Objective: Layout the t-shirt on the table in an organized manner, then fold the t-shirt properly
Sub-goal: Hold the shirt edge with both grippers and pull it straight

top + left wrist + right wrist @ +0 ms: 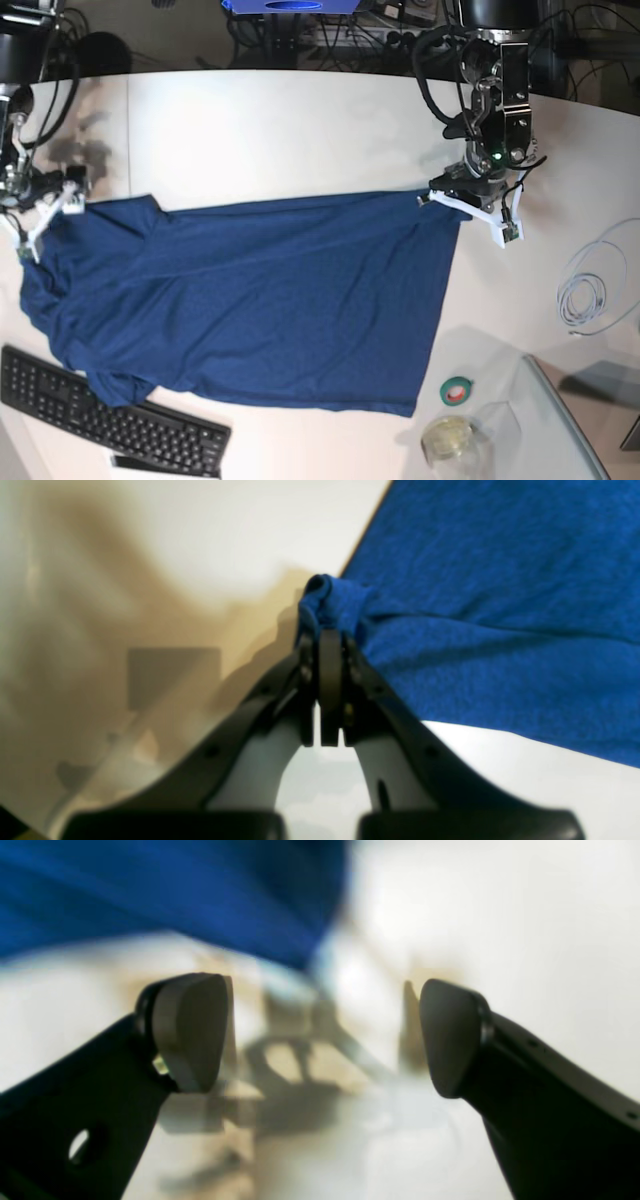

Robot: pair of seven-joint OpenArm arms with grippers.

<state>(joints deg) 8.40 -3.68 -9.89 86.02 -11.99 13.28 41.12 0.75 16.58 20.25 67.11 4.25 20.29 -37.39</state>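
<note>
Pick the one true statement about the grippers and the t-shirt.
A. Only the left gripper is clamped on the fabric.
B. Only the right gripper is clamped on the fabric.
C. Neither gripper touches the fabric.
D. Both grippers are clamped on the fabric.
A: the left gripper is shut on a bunched corner of the t-shirt, while the right gripper stands wide open with nothing between its pads.

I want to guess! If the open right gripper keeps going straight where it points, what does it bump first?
Probably the table: the right gripper is open and empty, the t-shirt lying off to one side. Blur makes depth uncertain.
</note>
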